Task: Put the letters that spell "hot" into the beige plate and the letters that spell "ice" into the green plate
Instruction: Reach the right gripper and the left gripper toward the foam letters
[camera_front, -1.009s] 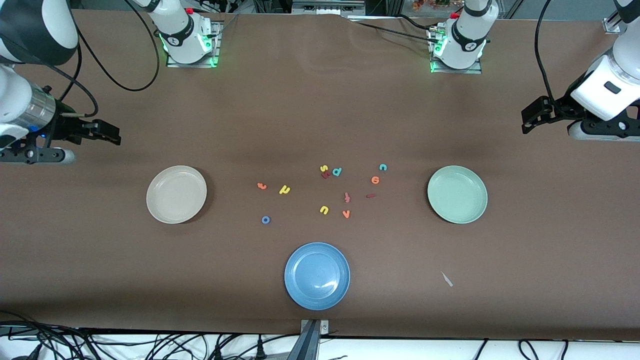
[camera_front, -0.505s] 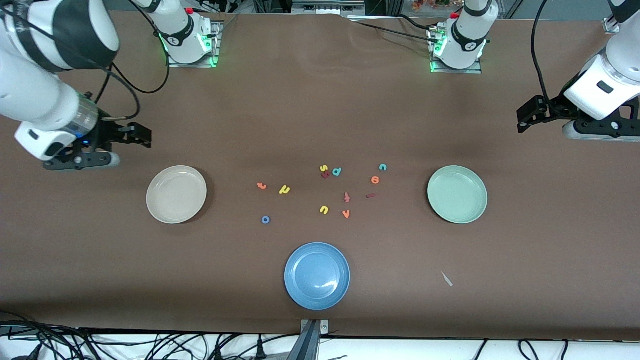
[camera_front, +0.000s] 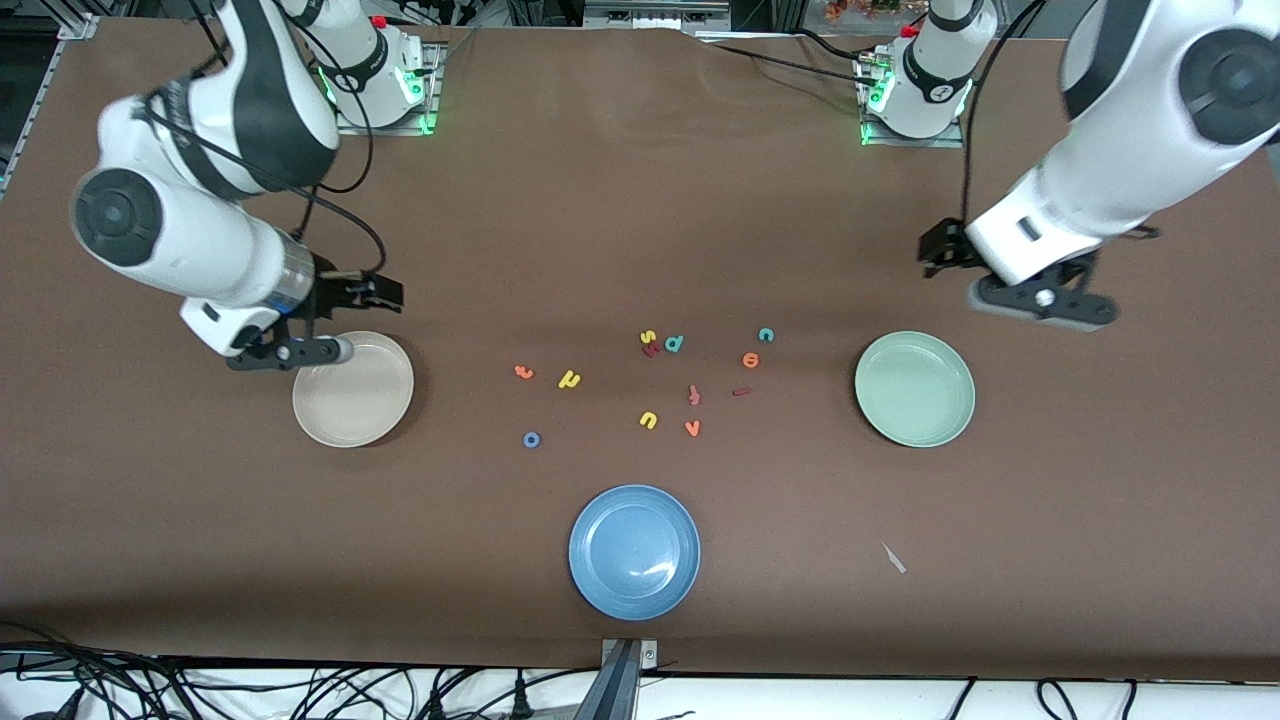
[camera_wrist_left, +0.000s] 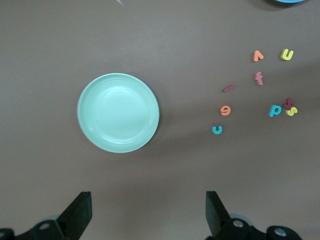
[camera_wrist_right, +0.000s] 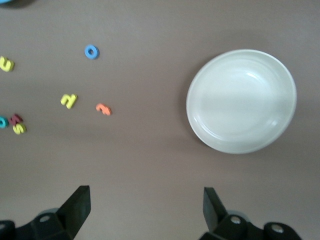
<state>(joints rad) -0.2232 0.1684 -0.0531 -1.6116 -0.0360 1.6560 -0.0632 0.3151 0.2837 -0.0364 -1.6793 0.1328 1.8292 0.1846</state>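
Six letters matter, and all lie loose on the table (camera_front: 1100, 500) between the two plates, none sorted yet. The yellow "h" (camera_front: 569, 379), orange "t" (camera_front: 523, 372) and blue "o" (camera_front: 532, 439) sit toward the beige plate (camera_front: 353, 389); the teal "c" (camera_front: 766, 334), orange "e" (camera_front: 750, 360) and dark red "i" (camera_front: 741, 392) sit toward the green plate (camera_front: 915, 388). Both plates hold nothing.

The right gripper (camera_wrist_right: 142, 207) hangs over the table at the beige plate's rim, jaws spread wide and holding nothing; the left gripper (camera_wrist_left: 147, 210) hangs over the table beside the green plate, likewise wide and unladen.

Each arm should probably take its own nearby trio, dropping straight down with fingers straddling one thin letter. The "o" and "c" stand apart with free room around them. The "i" lies near a red "f" (camera_front: 694, 395), so a careful, narrow approach seems wise there. The blue plate (camera_front: 634, 552) stays well clear of either path.
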